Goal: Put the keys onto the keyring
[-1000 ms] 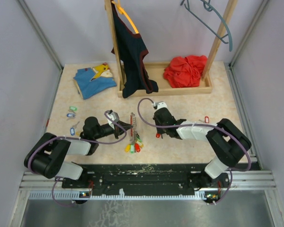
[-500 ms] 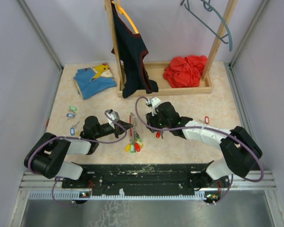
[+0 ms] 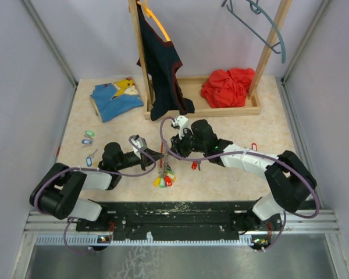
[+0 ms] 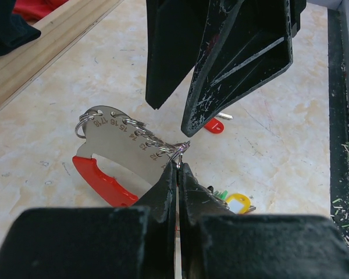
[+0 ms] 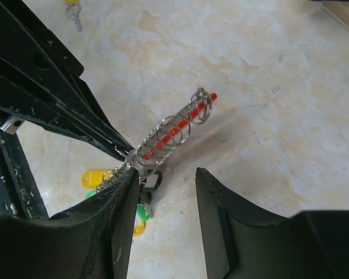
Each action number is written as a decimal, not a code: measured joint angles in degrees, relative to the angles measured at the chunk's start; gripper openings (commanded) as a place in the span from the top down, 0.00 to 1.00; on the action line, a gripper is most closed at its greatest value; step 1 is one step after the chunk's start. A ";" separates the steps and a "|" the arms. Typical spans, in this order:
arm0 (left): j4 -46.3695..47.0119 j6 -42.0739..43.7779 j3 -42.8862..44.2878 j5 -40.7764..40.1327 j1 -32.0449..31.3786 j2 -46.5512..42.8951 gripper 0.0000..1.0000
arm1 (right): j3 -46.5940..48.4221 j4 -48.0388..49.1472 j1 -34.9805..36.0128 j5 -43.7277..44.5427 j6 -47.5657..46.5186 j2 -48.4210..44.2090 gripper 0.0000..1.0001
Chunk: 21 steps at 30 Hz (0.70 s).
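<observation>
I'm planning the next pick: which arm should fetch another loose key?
Right. The right fingers are open and empty beside the ring plate, with a red-tagged key lying nearby. The left fingers are shut on the ring plate's edge, holding it.

Robot lab test cell, plain grey walls (image 3: 23,87), aluminium mounting rail (image 3: 314,222)

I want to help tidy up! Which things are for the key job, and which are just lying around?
For the job:
- keyring plate, pinched by the left gripper
- tagged keys beside it
- loose keys
- right gripper, open

Just lying about:
- blue shirt
- dark top
- red cloth
- wooden rack
</observation>
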 measured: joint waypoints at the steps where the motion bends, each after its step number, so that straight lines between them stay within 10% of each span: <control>1: -0.02 0.00 0.00 0.11 0.00 0.00 1.00 | 0.39 0.20 0.00 -0.76 0.00 0.33 0.56; 21: -0.87 0.00 0.00 0.94 0.00 0.00 1.00 | 1.90 -0.90 0.00 -6.43 -2.64 4.13 0.68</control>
